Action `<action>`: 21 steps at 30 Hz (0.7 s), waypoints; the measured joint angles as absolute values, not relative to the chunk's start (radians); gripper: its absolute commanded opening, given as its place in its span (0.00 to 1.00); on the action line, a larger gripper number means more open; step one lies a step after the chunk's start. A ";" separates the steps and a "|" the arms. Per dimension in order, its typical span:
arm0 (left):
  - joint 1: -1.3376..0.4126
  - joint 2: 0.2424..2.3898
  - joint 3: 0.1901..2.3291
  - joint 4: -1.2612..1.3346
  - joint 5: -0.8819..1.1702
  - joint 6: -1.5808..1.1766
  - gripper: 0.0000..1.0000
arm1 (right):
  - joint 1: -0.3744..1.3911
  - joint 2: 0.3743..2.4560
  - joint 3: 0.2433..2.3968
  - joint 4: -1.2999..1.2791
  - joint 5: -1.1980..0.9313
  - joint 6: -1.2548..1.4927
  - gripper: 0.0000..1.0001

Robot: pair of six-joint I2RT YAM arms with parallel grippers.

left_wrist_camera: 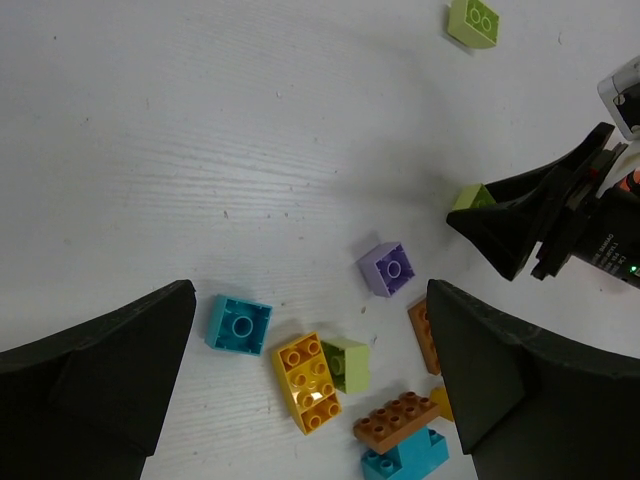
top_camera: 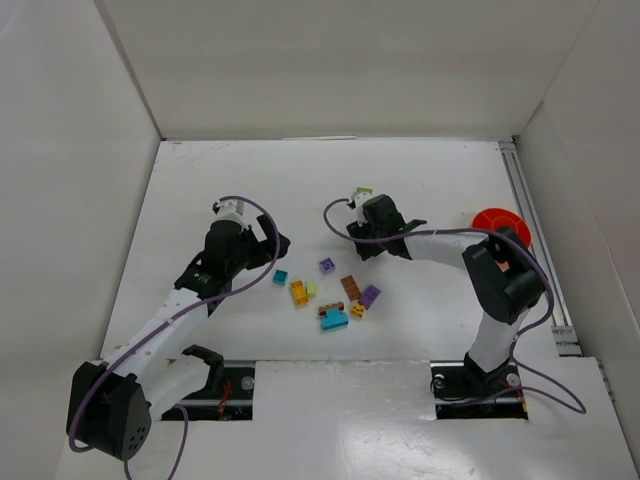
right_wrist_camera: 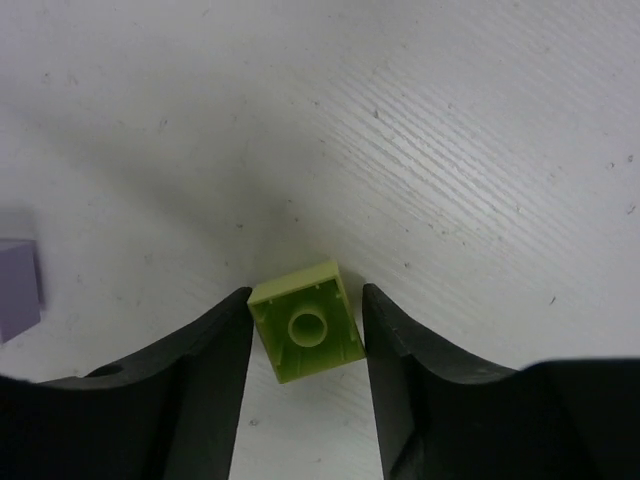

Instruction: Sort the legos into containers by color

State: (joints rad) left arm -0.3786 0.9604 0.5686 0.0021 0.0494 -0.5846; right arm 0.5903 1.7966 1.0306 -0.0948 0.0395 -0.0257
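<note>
Several legos lie in a cluster at the table's middle: a teal one [top_camera: 280, 277], yellow [top_camera: 298, 292], purple [top_camera: 327, 265], brown [top_camera: 351, 287] and a brown-on-teal pair [top_camera: 332, 316]. In the left wrist view the teal [left_wrist_camera: 239, 325], yellow [left_wrist_camera: 306, 382], pale green [left_wrist_camera: 346, 363] and purple [left_wrist_camera: 387, 268] legos lie below my left gripper [left_wrist_camera: 310, 290], which is open and empty above them [top_camera: 270, 246]. My right gripper [right_wrist_camera: 306, 295] is closing on an upside-down pale green lego [right_wrist_camera: 306, 322] low over the table [top_camera: 353, 232]. The orange bowl [top_camera: 497, 222] stands at the right, partly hidden by my right arm.
Another pale green lego [top_camera: 363, 191] lies alone behind the right gripper, also seen in the left wrist view [left_wrist_camera: 473, 22]. White walls close in the table on three sides. A metal rail [top_camera: 535, 240] runs along the right edge.
</note>
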 measured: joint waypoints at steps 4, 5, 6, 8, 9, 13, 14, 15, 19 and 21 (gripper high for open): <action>-0.379 0.961 0.568 0.003 0.050 -0.584 1.00 | 0.590 1.802 1.036 -0.086 0.032 -0.027 0.39; -0.379 0.961 0.568 0.003 0.049 -0.584 1.00 | 0.590 1.802 1.035 -0.086 0.030 -0.026 0.36; -0.379 0.961 0.568 0.003 0.050 -0.585 1.00 | 0.590 1.801 1.034 -0.086 0.029 -0.026 0.30; -0.379 0.961 0.568 0.003 0.052 -0.585 1.00 | 0.590 1.791 1.025 -0.086 0.028 -0.026 0.26; -0.379 0.961 0.567 0.004 0.053 -0.584 1.00 | 0.590 1.780 1.016 -0.086 0.027 -0.023 0.26; -0.379 0.961 0.567 0.004 0.057 -0.584 1.00 | 0.588 1.693 0.974 -0.092 0.022 -0.017 0.23; -0.379 0.961 0.567 0.004 0.061 -0.585 1.00 | 0.582 1.658 0.962 -0.097 0.018 -0.015 0.23; -0.379 0.961 0.567 0.004 0.065 -0.585 1.00 | 0.573 1.617 0.949 -0.099 0.006 -0.013 0.23; -0.379 0.962 0.567 0.014 0.079 -0.581 1.00 | 0.464 1.421 0.918 -0.134 -0.036 -0.019 0.23; -0.379 0.964 0.567 0.024 0.083 -0.579 1.00 | 0.373 1.328 0.916 -0.171 -0.041 -0.027 0.23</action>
